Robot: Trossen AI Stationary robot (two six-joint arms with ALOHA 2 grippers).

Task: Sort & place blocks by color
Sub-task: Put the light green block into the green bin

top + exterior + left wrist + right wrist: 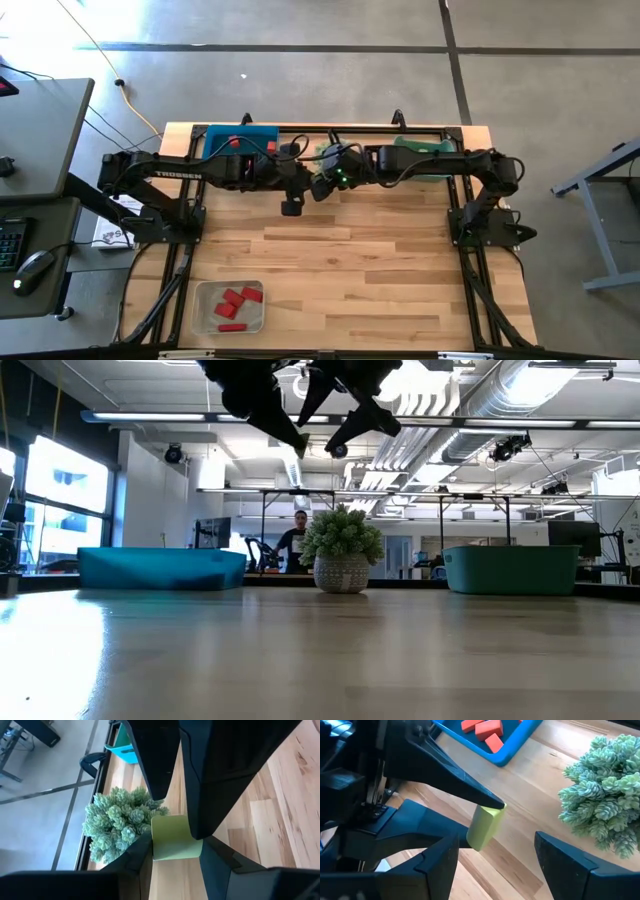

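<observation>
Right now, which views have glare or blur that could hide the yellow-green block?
High view: sun glare washes the floor beyond the table, and the arms hide the block. Low view: bright windows leave the arms silhouetted; only a sliver shows. Left wrist view: yellow-green block sharp, held in the left claw. Right wrist view: clear, right claw open.

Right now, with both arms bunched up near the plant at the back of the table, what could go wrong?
1. The left end effector holds a yellow-green block high above the table; a slip could drop it onto the wood or the plant.
2. The right end effector, open, sits very close to the left one; they could collide.
3. Either arm might knock the plant.
</observation>
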